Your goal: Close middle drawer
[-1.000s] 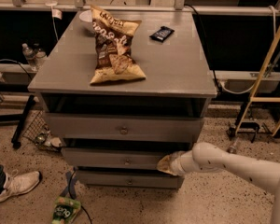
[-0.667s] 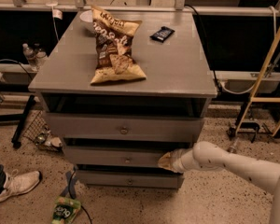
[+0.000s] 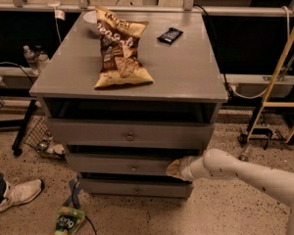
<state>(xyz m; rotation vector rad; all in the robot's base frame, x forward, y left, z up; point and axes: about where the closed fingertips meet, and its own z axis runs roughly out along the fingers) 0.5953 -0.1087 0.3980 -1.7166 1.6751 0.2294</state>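
The middle drawer (image 3: 112,164) is a shallow grey front panel with a tiny central knob (image 3: 134,168), in the grey cabinet (image 3: 186,82). It stands out a little, with a dark gap above it. My gripper (image 3: 175,169) is at the right end of this front panel, touching or almost touching it, on the white arm (image 3: 245,173) that comes in from the lower right. The taller top drawer front (image 3: 88,133) with a bigger round knob (image 3: 130,136) is above. The bottom drawer (image 3: 137,187) is below.
A chip bag (image 3: 118,48), a white bowl (image 3: 90,17) and a dark snack bar (image 3: 170,35) lie on the cabinet top. On the floor at the left are a shoe (image 3: 14,195), a green packet (image 3: 68,220) and a wire basket (image 3: 41,138). A yellow ladder frame (image 3: 279,77) stands at the right.
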